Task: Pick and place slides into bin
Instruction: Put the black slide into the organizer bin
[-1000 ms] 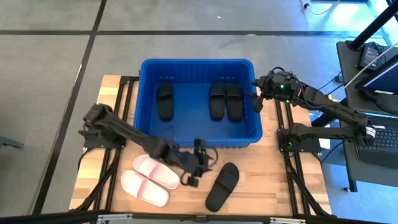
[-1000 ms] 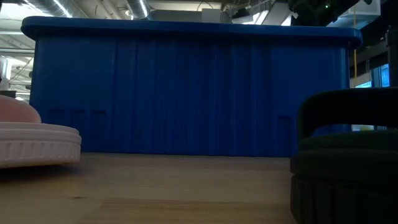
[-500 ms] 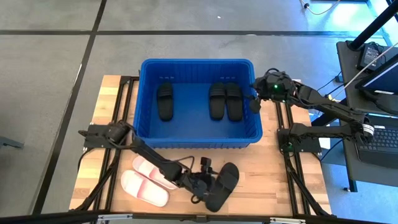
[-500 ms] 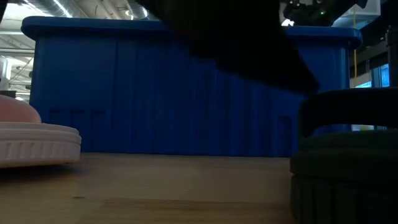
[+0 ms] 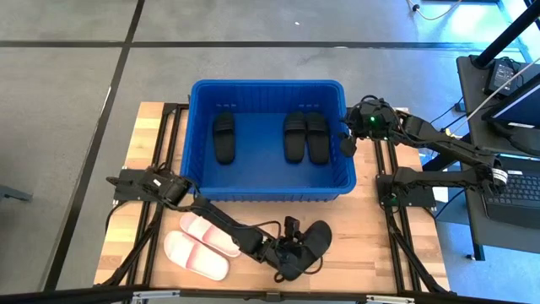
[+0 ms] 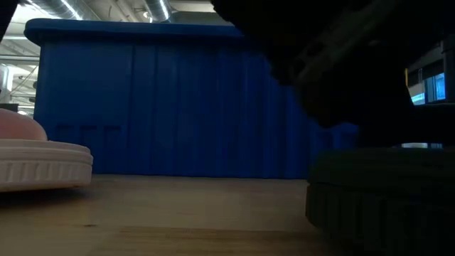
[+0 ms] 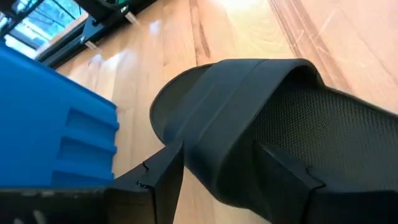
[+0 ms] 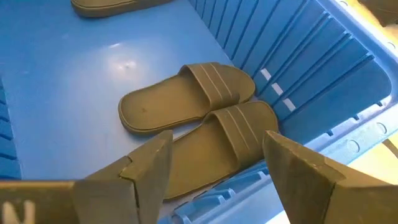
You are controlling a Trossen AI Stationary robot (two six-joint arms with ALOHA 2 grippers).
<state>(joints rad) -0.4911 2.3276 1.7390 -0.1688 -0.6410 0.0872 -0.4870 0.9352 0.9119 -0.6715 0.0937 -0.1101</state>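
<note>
A black slide [image 5: 314, 239] lies sole down on the wooden table, in front of the blue bin [image 5: 267, 83]. My left gripper [image 5: 291, 252] is down on it and open, with its fingers [image 7: 165, 177] on either side of one edge of the slide [image 7: 249, 112]. Two white and pink slides [image 5: 211, 235] [image 5: 196, 255] lie side by side at the near left. Three black slides [image 5: 224, 138] [image 5: 294, 137] [image 5: 315, 137] lie flat on the bin's floor. My right gripper [image 5: 348, 142] is open and empty over the bin's right rim. My left gripper stands astride the black slide's side edge beside the strap's root [image 7: 189, 146]. One finger is outside the edge and the other [image 7: 286, 180] is over the footbed. The fingers slant down from the table's left. The slide lies flat on the table.
The bin's ribbed near wall [image 6: 178, 107] stands close behind the black slide [image 6: 384, 206]. A white slide [image 6: 43, 163] lies at the left in the low view. Bare wood lies between the white slides and the black one. Metal frame rails run along both table sides.
My left gripper has gone from the bin's near wall toward the table's near edge and right, and down onto the black slide. The slide has shifted a little on the table. My right gripper has moved slightly toward the bin.
</note>
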